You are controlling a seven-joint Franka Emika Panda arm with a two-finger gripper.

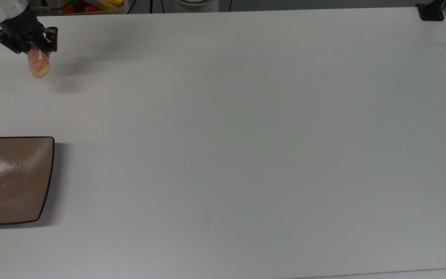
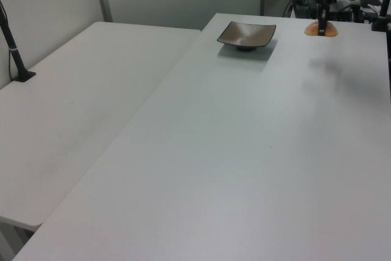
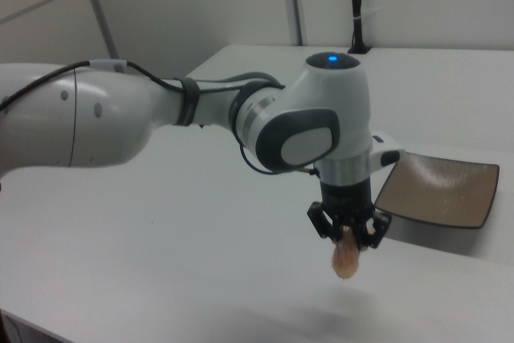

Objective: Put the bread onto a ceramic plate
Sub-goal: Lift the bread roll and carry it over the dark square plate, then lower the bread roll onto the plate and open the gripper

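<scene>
The arm's gripper (image 3: 348,240) has its jaws clamped on the bread (image 3: 347,259), a small orange-brown bun with a grainy crust, which hangs below the jaws clear of the white counter (image 1: 246,135). From the right view you can see the bun dangling end-down with open air beneath it (a soft shadow lies on the counter under it). In the top view the gripper (image 1: 37,48) sits near the upper left corner, the bread (image 1: 39,65) poking out just beneath it, a pale streak along its top.

The ceramic plate (image 1: 12,180) rests flat on the counter well apart from the bun, at the top view's left edge and lower down, glossy brown with a thin dark rim; nothing lies on it but a few pale specks. In the left view the plate (image 2: 246,34) stands toward the far end of the counter, and the bread (image 2: 321,28) hangs to the left view's right of it, held by the gripper (image 2: 321,19).
</scene>
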